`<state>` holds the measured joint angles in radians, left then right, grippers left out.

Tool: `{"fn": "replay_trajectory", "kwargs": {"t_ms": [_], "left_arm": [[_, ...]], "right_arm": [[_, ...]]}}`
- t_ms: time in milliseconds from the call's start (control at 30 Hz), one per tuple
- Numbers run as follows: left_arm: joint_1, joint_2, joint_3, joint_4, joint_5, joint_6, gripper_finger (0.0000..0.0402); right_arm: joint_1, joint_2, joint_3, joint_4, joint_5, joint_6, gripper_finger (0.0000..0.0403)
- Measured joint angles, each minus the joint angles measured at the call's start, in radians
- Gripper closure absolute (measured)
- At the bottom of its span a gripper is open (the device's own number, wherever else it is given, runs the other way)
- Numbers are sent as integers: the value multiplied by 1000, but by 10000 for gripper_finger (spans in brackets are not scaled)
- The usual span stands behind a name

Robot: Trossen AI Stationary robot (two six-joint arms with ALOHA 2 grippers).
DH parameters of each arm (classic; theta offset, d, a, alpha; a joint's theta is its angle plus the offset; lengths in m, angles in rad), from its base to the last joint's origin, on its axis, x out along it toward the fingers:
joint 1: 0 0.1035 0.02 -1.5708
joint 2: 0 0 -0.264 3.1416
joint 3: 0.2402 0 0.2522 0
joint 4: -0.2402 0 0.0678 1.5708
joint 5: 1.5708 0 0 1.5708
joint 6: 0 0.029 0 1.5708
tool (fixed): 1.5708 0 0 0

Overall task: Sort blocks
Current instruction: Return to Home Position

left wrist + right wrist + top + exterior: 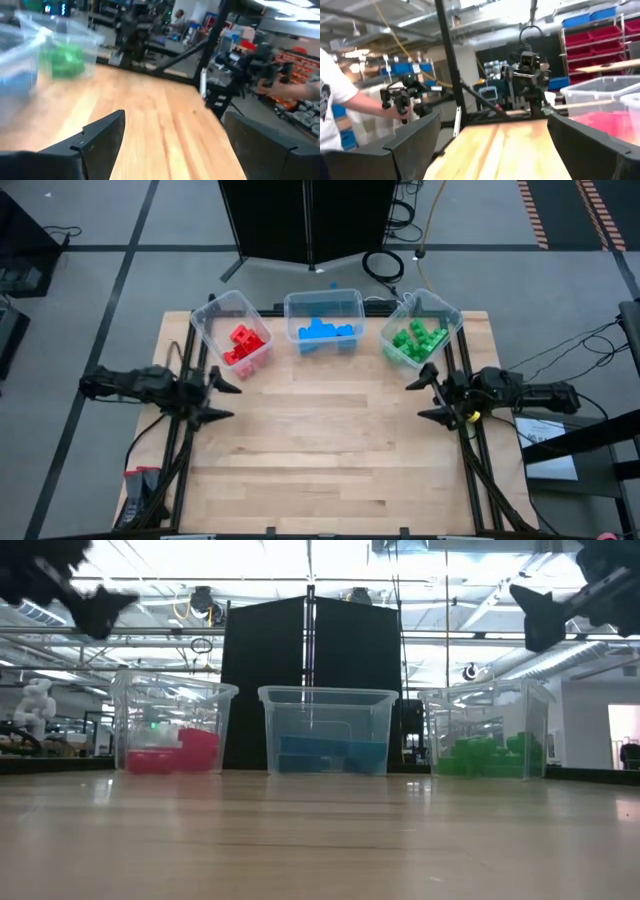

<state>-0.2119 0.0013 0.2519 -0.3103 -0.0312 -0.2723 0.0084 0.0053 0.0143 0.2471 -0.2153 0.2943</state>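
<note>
Overhead: we look down on a wooden table (320, 460) with three clear bins in a row along its 12 o'clock edge.
Red blocks (244, 345): we find them heaped inside the left bin (213, 310), at 11 o'clock from the table's middle.
Blue blocks (325, 332): we see these piled in the middle bin (322, 296), at 12 o'clock.
Green blocks (418, 340): these fill the floor of the right bin (442, 307), at 1 o'clock.
Low view: we see each colour as a low heap behind its bin's clear front wall.
Left gripper (222, 401): it sits at the table's 9 o'clock edge, aimed toward 3 o'clock, near the 7 o'clock corner of the left bin and apart from it. In the low view we see it held above the boards.
Left gripper, grip: its fingers (100, 135) are spread wide. We see only bare wood between them, so it carries nothing.
Right gripper (421, 400): it sits at the 3 o'clock edge, aimed toward 9 o'clock, near the 6 o'clock corner of the right bin, and is also held above the boards.
Right gripper, grip: its fingers (415, 137) likewise stand far apart with nothing held.
Room: we make out a person (332, 100) in a white top beyond the table.
</note>
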Motion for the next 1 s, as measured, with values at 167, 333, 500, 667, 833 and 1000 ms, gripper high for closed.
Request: {"fn": "replay_trajectory", "kwargs": {"t_ms": [167, 333, 500, 667, 833, 1000], "left_arm": [[0, -1, -183, 195, -37, -31, 65], [1, 21, -245, 342, -57, 58, 66], [2, 26, -245, 342, -74, 98, 66], [2, 46, -245, 344, -100, 102, 66], [2, 73, -245, 344, -105, 98, 65], [2, 93, -246, 344, -115, 70, 66]], "right_arm": [[38, 1, 0, -77, 4, -29, 37], [57, 1, 0, -145, 10, -43, 37], [83, 5, 0, -198, 18, -33, 37], [111, 8, 0, -211, 100, -76, 37], [120, 12, 0, -219, 141, -100, 37], [121, 25, 0, -220, 141, -92, 37]]}}
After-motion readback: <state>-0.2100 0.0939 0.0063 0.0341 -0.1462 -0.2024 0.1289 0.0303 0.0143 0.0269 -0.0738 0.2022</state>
